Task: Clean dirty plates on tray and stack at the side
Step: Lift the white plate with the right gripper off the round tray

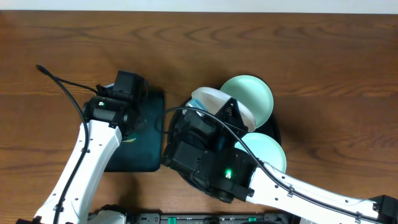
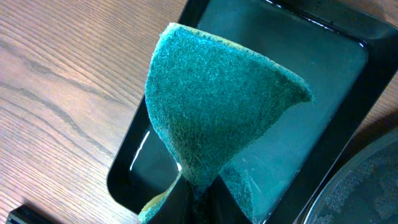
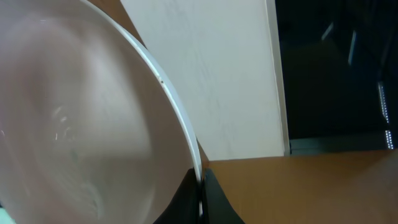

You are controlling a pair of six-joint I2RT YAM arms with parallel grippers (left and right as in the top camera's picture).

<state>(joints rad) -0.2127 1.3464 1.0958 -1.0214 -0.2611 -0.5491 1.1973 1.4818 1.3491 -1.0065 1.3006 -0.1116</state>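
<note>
Overhead: holds small round white shallow plate (image 1: 214, 99) tilted above large round black glossy tray (image 1: 278, 132); lying on that tray, far pale mint-aqua plate (image 1: 252, 93) and near pale mint-aqua plate (image 1: 268, 154). Left wrist: pinches teal fibrous scouring pad (image 2: 217, 106) in left gripper (image 2: 196, 193), over dark-green rectangular tray (image 2: 311, 74). Right wrist: clamps white plate's rim in right gripper (image 3: 200, 199), jaws closed tight.

one white plate (image 1: 214, 99), two mint plates (image 1: 255, 93), two trays (image 2: 298, 93), one sponge (image 2: 217, 112)
</note>
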